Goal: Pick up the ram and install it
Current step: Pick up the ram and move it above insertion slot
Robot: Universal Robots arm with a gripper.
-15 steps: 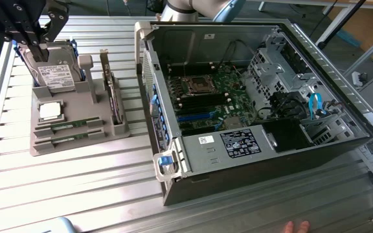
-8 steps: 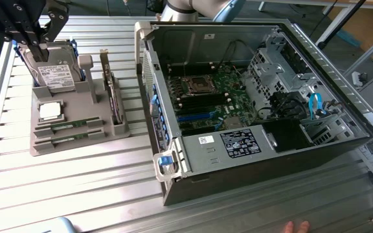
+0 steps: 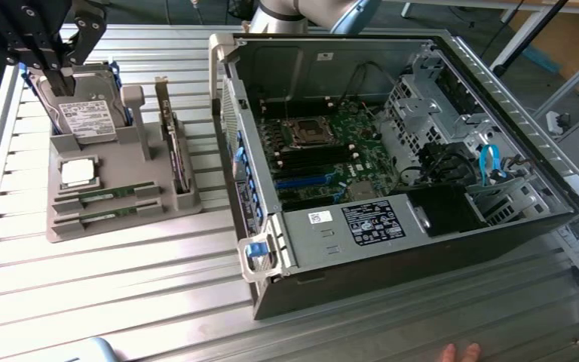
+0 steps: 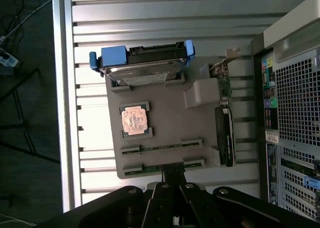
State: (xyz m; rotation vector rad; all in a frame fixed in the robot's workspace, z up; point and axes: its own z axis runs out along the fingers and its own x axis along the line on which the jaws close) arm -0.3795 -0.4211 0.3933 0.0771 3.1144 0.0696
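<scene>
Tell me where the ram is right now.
Two ram sticks lie side by side in the gray tray on the exterior view's left, beside the processor chip, left of the open computer case.

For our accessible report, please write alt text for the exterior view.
An open grey metal computer case lies on a slatted metal table, motherboard exposed. At the exterior view's left, a grey plastic holder carries two thin green ram sticks; the black end effector hangs shut above it.

Wrist view: hand [image 4: 173, 174] tips cover mid part of one ram [image 4: 151, 168]. Ext. view: hand's top cut off by pic edge; person's fingertips [image 3: 451, 352] at edge, rest off-frame. Case label [image 3: 370, 222] txt unreadable.
</scene>
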